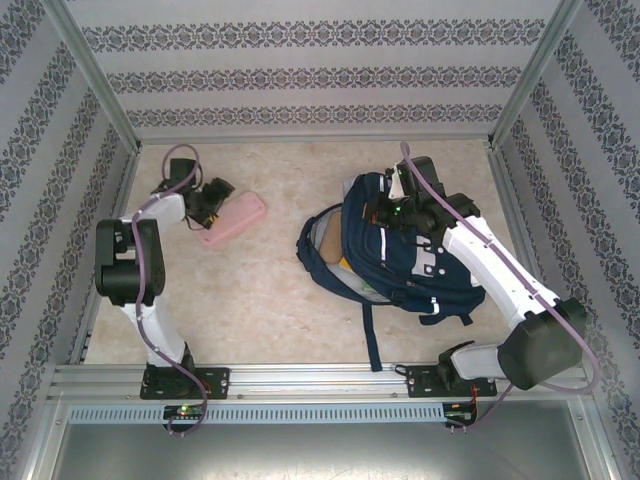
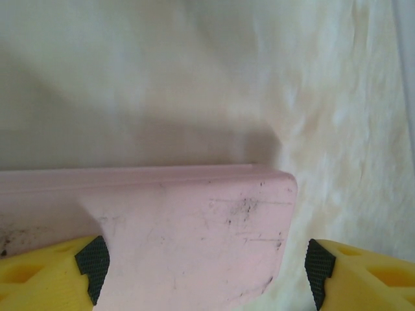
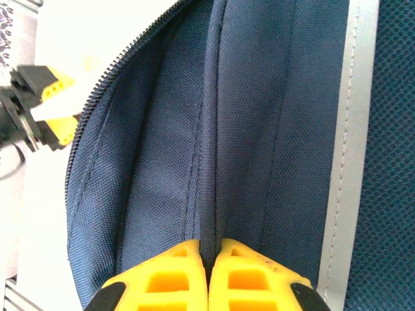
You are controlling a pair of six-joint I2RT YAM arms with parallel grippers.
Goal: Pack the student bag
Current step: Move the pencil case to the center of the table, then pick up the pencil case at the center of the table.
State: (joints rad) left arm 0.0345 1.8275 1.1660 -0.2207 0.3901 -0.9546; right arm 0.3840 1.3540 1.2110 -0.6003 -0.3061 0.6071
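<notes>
Reaching over the far left part of the table (image 1: 260, 300), the left gripper (image 2: 206, 267) stands wide open astride one end of a flat pink case (image 2: 194, 214). One black pad (image 2: 94, 259) sits over the case's face, and the other stands clear of its rounded corner. The case lies flat, well apart from the bag. Right of centre lies the navy backpack (image 1: 410, 260), its unzipped mouth gaping toward the left with something tan showing inside. A dark strap (image 1: 372, 335) trails toward the near edge. At the bag's far end, the right gripper (image 3: 209, 253) is closed tight on a fold of the navy cloth, beside a grey stripe (image 3: 340, 162).
</notes>
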